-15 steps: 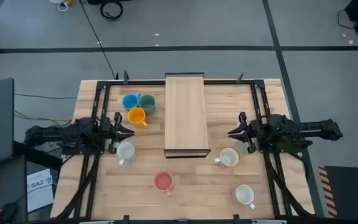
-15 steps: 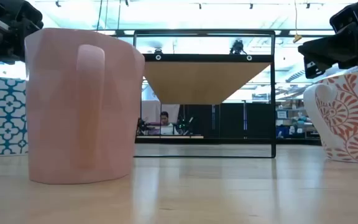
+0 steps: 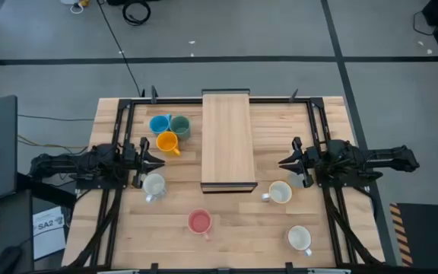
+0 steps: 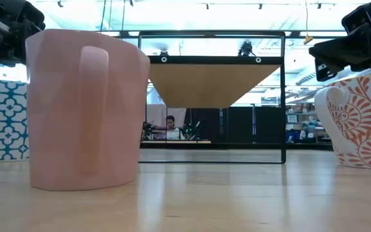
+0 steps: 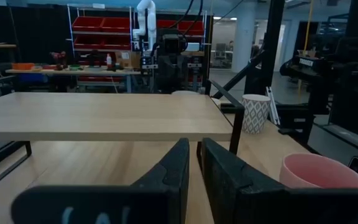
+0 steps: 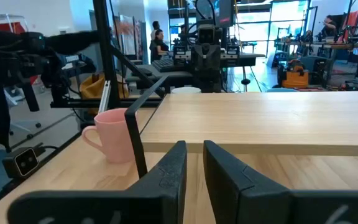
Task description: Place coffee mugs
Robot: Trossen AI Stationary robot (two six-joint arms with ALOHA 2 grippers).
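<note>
Mugs lie scattered on the wooden desk point(image 3: 280, 228) round a raised light-wood shelf point(image 3: 226, 137) at its middle. A blue ceramic mug point(image 3: 159, 125), a grey-green one point(image 3: 179, 125) and an orange one point(image 3: 167, 141) cluster toward the far-left corner. A pale mug point(image 3: 154, 185) sits just beside the left gripper point(image 3: 159, 163), on its near side, so that arm looks closest to it. A cream mug point(image 3: 280, 192) lies likewise near the right gripper point(image 3: 284, 163). A pink mug point(image 3: 200, 221) and a white mug point(image 3: 299, 238) stand by the near edge. Both grippers face the shelf, fingers nearly together and empty.
</note>
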